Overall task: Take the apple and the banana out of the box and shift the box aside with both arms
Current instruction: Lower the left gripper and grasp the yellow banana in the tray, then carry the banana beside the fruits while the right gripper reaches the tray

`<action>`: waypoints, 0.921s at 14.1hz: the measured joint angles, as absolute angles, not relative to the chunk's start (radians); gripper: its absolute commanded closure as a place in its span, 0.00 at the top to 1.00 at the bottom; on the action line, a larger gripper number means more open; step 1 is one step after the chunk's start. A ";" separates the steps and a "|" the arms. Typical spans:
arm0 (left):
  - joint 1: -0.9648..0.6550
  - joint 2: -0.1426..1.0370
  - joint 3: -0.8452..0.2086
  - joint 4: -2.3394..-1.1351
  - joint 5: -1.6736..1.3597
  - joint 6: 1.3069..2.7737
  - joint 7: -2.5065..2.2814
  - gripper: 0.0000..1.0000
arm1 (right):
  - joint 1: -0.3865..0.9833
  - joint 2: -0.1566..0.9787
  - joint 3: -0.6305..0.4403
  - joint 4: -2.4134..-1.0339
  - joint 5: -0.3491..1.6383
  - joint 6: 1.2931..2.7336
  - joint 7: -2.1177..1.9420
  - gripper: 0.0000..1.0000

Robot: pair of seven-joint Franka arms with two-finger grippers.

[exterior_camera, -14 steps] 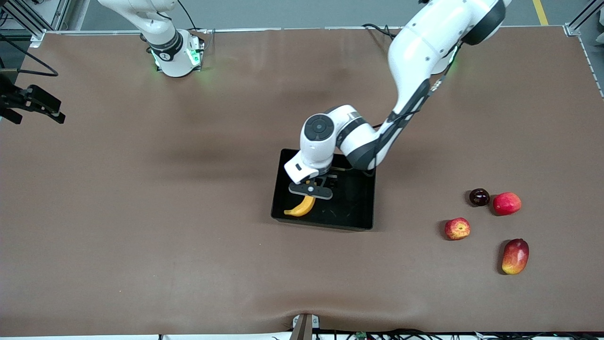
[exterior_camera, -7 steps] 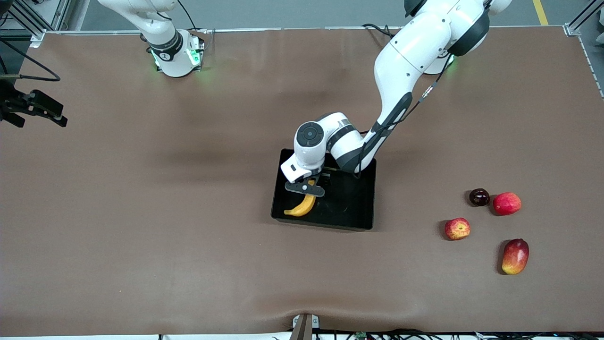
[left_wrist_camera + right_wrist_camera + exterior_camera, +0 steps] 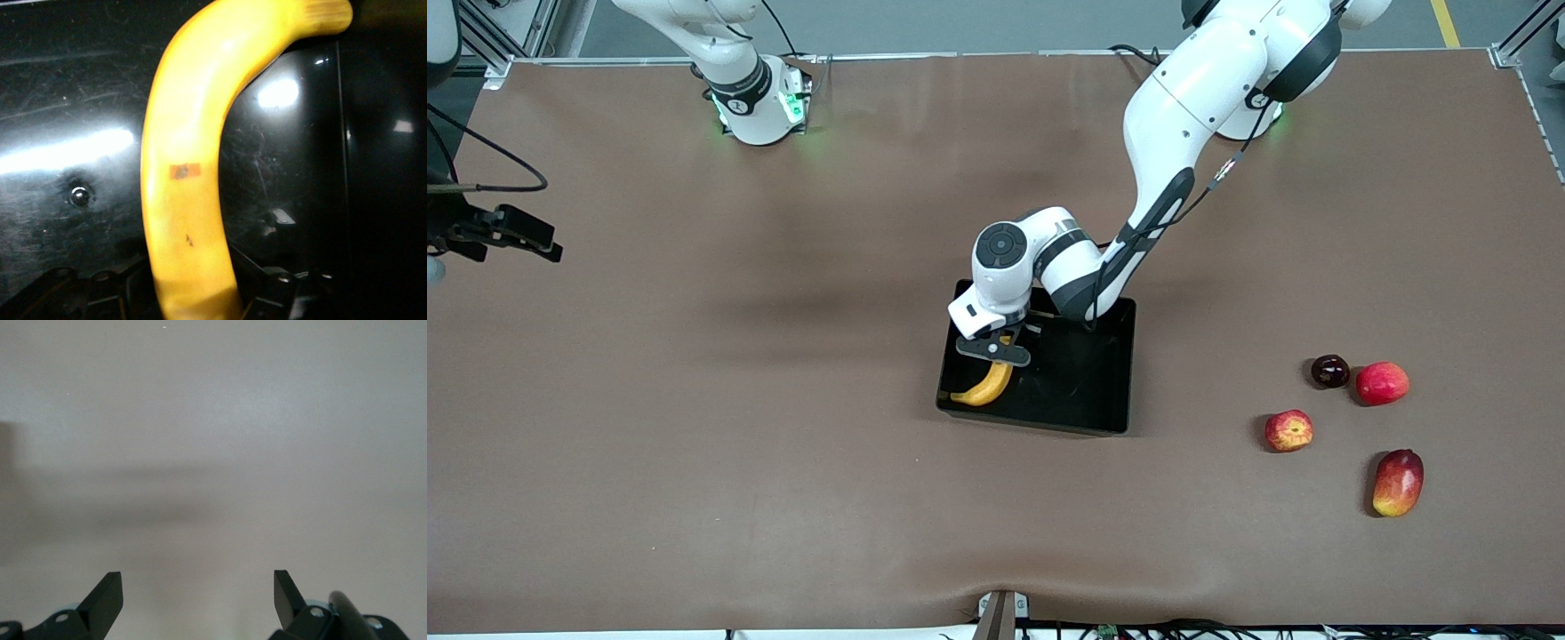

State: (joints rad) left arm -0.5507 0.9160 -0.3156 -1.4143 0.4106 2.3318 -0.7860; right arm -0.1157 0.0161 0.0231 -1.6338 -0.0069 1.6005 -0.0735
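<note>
Two arms stand at the brown table (image 3: 783,462), and only one of them is at the tray (image 3: 1089,396), the glossy black box that sits about mid-table. The left arm reaches down from its base into the tray, and the left gripper (image 3: 993,351) is low inside it, at the side nearest the right arm's end of the table. Its fingers are closing on the banana (image 3: 980,388), around the fruit at one end. The rest of the banana curves away from the fingers toward the tray's camera-side corner. Seen from the left wrist, the banana (image 3: 183,167) lies just over the scratched, shiny floor of the tray, with a small orange sticker on its skin; I cannot tell whether it rests on that floor or is a touch above it. The apple (image 3: 1288,430) lies on the bare table well apart from the tray, toward the left arm's end and slightly nearer the camera than the tray's front rim. Near the apple, also clear of the tray, are a small dark round fruit (image 3: 1330,371), a red fruit (image 3: 1382,383) just beside it, and a mango (image 3: 1398,482), which lies nearest the camera of the group. The right arm is moving lower. The right gripper (image 3: 520,238) hangs over the table's edge at its own end, well apart from the tray, its fingers (image 3: 107,593) spread wide with nothing between them.
</note>
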 measured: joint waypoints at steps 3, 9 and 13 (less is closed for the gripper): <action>-0.551 0.912 -0.314 -1.409 0.411 2.332 -0.786 0.00 | -0.116 0.018 0.026 -1.618 -0.007 1.598 -0.074 1.00; -0.547 0.872 -0.308 -1.398 0.411 2.280 -0.786 0.00 | -0.123 0.077 0.027 -1.609 -0.006 1.600 -0.131 1.00; -0.543 0.797 -0.307 -1.389 0.411 2.179 -0.786 0.00 | -0.091 0.093 0.045 -1.587 0.030 1.600 -0.046 1.00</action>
State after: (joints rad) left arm -0.5426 0.7968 -0.3067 -1.3886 0.4107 2.1791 -0.7861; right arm -0.0915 0.0933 0.0453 -1.5869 0.0299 1.6003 -0.0455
